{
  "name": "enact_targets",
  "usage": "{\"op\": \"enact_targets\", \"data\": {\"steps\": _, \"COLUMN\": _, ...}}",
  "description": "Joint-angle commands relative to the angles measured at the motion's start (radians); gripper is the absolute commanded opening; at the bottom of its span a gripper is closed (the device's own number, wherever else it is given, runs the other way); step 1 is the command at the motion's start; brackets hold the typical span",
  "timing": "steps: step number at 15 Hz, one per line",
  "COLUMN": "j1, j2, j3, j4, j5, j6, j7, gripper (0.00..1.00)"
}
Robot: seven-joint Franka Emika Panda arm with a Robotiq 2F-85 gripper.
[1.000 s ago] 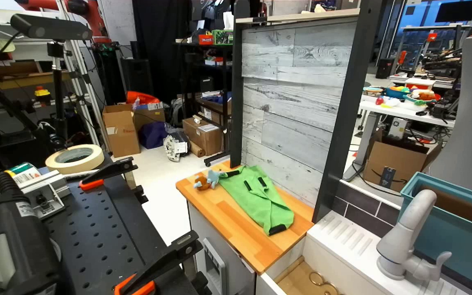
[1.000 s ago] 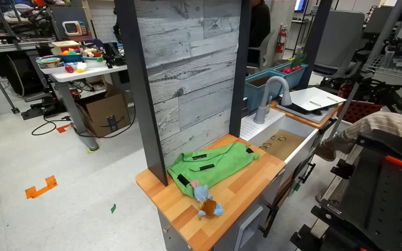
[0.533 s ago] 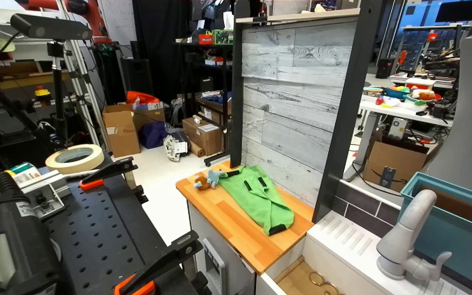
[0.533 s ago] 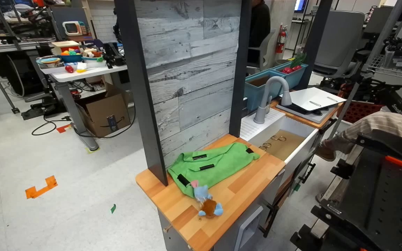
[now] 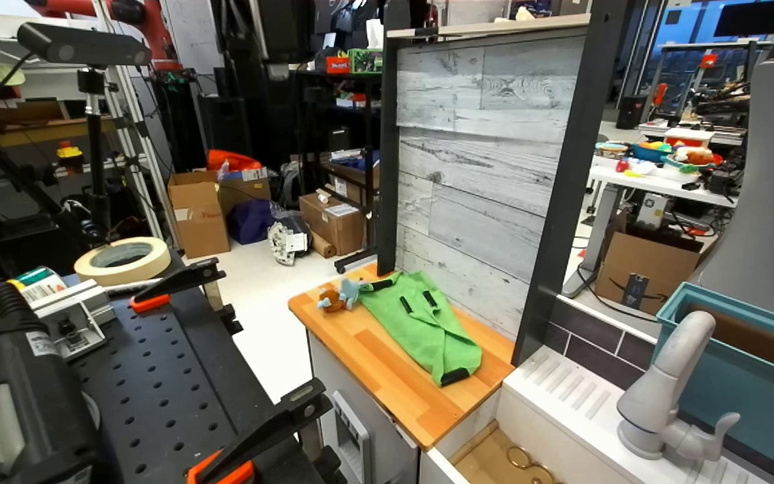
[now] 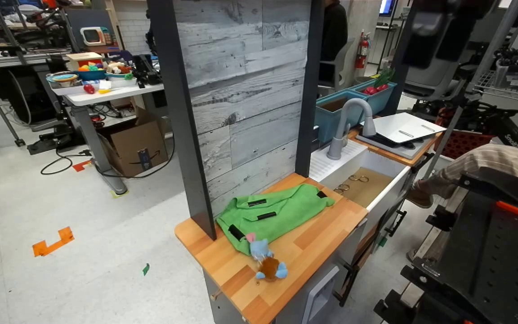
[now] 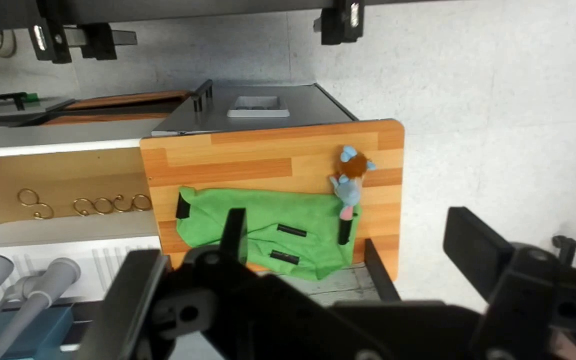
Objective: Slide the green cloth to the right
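The green cloth (image 5: 414,329) lies crumpled and partly folded on the wooden counter (image 5: 373,363), with several black strips on it. It shows in both exterior views (image 6: 290,209) and in the wrist view (image 7: 268,205). A small blue and brown plush toy (image 6: 265,261) lies at one end of the cloth; in the wrist view the toy (image 7: 352,170) overlaps the cloth's edge. My gripper (image 7: 347,220) is open and empty, high above the counter. In an exterior view the gripper (image 6: 436,51) is blurred at the upper right, well apart from the cloth.
A grey wood-look panel (image 6: 250,99) with dark posts stands along the counter's back edge. A sink (image 6: 387,166) with gold rings and a grey faucet (image 5: 669,390) adjoin the counter. A teal planter (image 5: 750,383) stands behind. A black perforated table (image 5: 158,376) with clamps is opposite.
The arm and gripper have come into view at the top of both exterior views. The cloth and the toy have not moved.
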State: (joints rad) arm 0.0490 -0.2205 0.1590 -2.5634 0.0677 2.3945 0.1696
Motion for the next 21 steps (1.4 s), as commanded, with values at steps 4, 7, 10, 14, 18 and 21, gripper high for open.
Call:
{"op": "enact_targets", "data": {"steps": 4, "j1": -0.046, "j2": 0.455, "j3": -0.113, "j4": 0.249, "j5": -0.086, "j6": 0.167, "j7": 0.069, "gripper": 1.0}}
{"op": "enact_targets", "data": {"steps": 7, "j1": -0.032, "j2": 0.428, "j3": -0.13, "j4": 0.212, "j5": -0.055, "j6": 0.159, "j7": 0.032, "gripper": 1.0}}
{"op": "enact_targets", "data": {"steps": 10, "j1": -0.03, "j2": 0.469, "j3": -0.132, "j4": 0.248, "j5": -0.055, "j6": 0.159, "j7": 0.036, "gripper": 1.0}}
{"op": "enact_targets", "data": {"steps": 14, "j1": -0.022, "j2": 0.461, "j3": -0.135, "j4": 0.24, "j5": -0.064, "j6": 0.188, "j7": 0.059, "gripper": 1.0}}
{"op": "enact_targets", "data": {"steps": 18, "j1": 0.043, "j2": 0.54, "j3": -0.182, "j4": 0.238, "j5": -0.13, "j6": 0.436, "j7": 0.209, "gripper": 1.0}}
{"op": "enact_targets", "data": {"steps": 21, "j1": 0.153, "j2": 0.693, "j3": -0.295, "j4": 0.319, "j5": -0.21, "j6": 0.578, "j7": 0.339, "gripper": 1.0}}
